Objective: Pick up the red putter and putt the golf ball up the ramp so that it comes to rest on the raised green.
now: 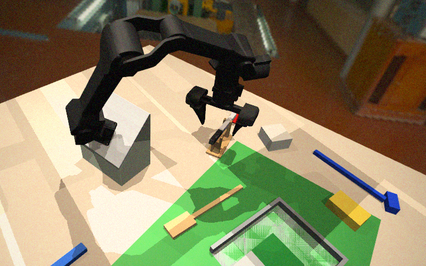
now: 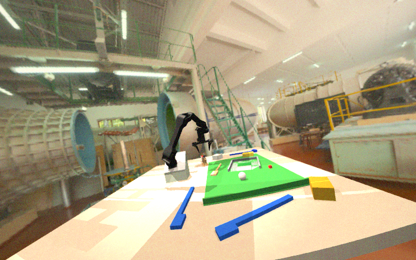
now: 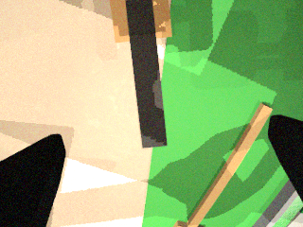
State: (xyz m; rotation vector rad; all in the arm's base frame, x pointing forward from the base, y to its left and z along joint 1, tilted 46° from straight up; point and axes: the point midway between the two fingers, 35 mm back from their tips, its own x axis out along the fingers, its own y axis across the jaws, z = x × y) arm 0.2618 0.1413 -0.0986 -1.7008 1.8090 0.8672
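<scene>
The red putter lies on a small wooden stand [image 1: 212, 153] [image 3: 121, 29]. Its dark grip [image 1: 216, 135] [image 3: 148, 90] points toward the green mat [image 1: 251, 178] [image 2: 227, 189]. Its red head [image 1: 235, 118] is partly hidden by a finger in the top view. My gripper [image 1: 218, 129] [image 2: 203, 150] [image 3: 167, 135] is open and empty, pointing down above the putter. In the wrist view the grip lies between the spread fingers. The white golf ball [image 2: 242, 175] rests on the mat in front of the grey-walled frame [image 1: 242, 226]. Inside it are a pale ramp [image 1: 246, 261] and the dark raised green [image 1: 276, 250].
A wooden putter-shaped piece [image 1: 219, 200] [image 3: 232, 163] lies on the mat near the stand. Blue putters [image 1: 348, 175] [image 2: 257, 213] lie beyond the mat. A yellow block [image 1: 348, 210], a grey block [image 1: 276, 138] and a small red disc [image 2: 270, 166] are also there.
</scene>
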